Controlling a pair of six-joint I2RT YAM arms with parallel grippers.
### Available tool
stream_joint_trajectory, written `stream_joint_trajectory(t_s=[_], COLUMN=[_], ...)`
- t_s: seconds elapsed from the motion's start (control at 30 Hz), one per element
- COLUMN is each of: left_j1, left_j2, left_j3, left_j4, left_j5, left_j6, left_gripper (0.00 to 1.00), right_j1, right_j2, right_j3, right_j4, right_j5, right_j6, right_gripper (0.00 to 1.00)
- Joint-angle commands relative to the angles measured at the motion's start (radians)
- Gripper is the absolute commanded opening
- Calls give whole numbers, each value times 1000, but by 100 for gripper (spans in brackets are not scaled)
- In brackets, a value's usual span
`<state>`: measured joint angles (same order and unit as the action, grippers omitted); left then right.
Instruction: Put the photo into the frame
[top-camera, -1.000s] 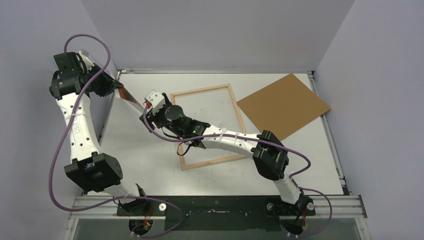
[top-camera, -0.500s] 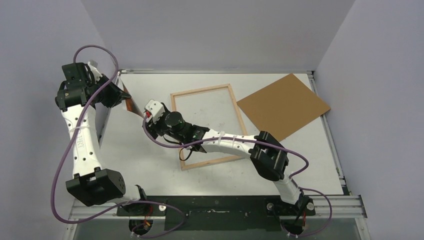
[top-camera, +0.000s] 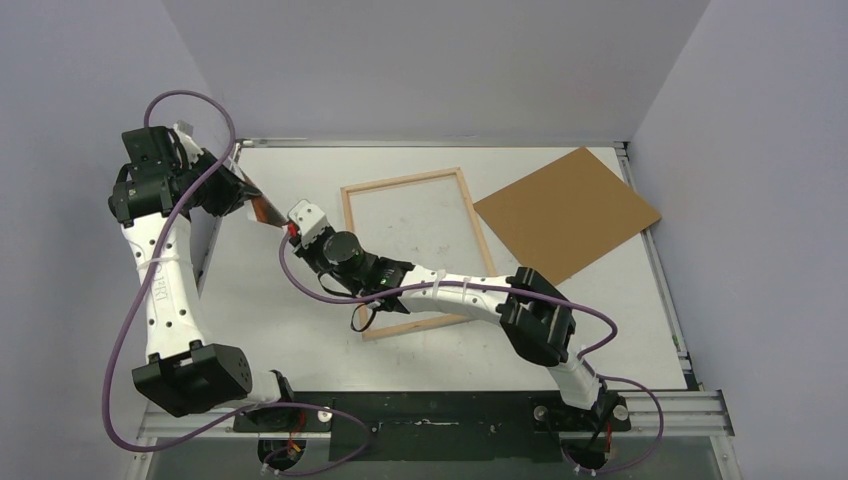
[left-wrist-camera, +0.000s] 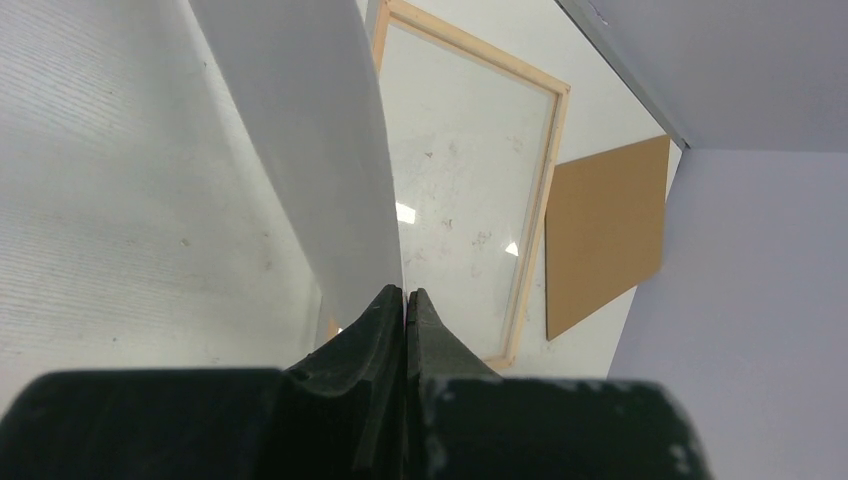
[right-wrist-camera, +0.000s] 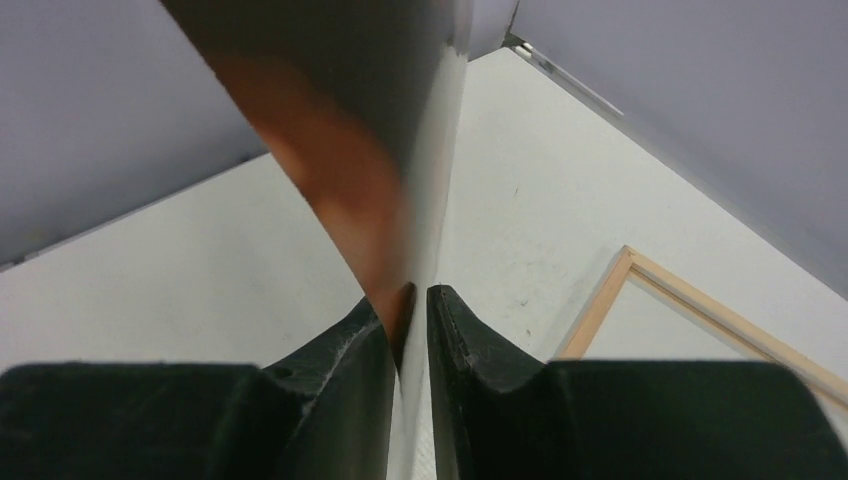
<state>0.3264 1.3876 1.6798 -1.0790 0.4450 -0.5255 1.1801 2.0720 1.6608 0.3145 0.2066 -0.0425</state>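
Item: photo (top-camera: 262, 207), being held off the surface (top-camera: 250, 290) between both sets of jaws. The left gripper (left-wrist-camera: 405, 305) is pinching one edge fully shut. The right gripper (right-wrist-camera: 415, 300) is clamping the opposite edge. The frame (top-camera: 400, 179) is lying beside the right jaws. Risk: arms pulling unevenly, tearing or creasing the print.

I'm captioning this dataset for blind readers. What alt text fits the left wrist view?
The left gripper, shut, pinches the edge of the photo, whose plain white back curves up and away. Beyond it, the wooden frame lies flat on the pale table, a brown board beside it.
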Motion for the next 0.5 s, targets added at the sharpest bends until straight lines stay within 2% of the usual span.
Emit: stream_joint_trajectory(t_s=[0.0, 0.03, 0.07, 0.2, 0.23, 0.37, 0.47], left_j1=[-7, -7, -7, -6, -6, -2, 0], left_j2=[-34, -34, -32, -21, -18, 6, 16], left_j3=[14, 16, 20, 56, 69, 129, 150], left_j4=[13, 15, 16, 29, 34, 70, 101], left_j5=[17, 25, 28, 43, 48, 108, 137], left_j6=[-16, -18, -19, -19, -20, -4, -13], left_gripper=[0, 0, 5, 52, 60, 84, 97], right_j1=[2, 1, 2, -4, -7, -43, -86], right_j2=[-15, -20, -26, -61, -77, -123, -159], right_j3=[38, 31, 21, -25, -33, -59, -82], right_j4=[80, 91, 105, 161, 169, 171, 168], right_j5=[84, 88, 89, 87, 83, 25, -51], right_j6=[-2, -5, -11, -34, -37, -16, 24], right_gripper=[12, 7, 1, 0, 0, 0, 0])
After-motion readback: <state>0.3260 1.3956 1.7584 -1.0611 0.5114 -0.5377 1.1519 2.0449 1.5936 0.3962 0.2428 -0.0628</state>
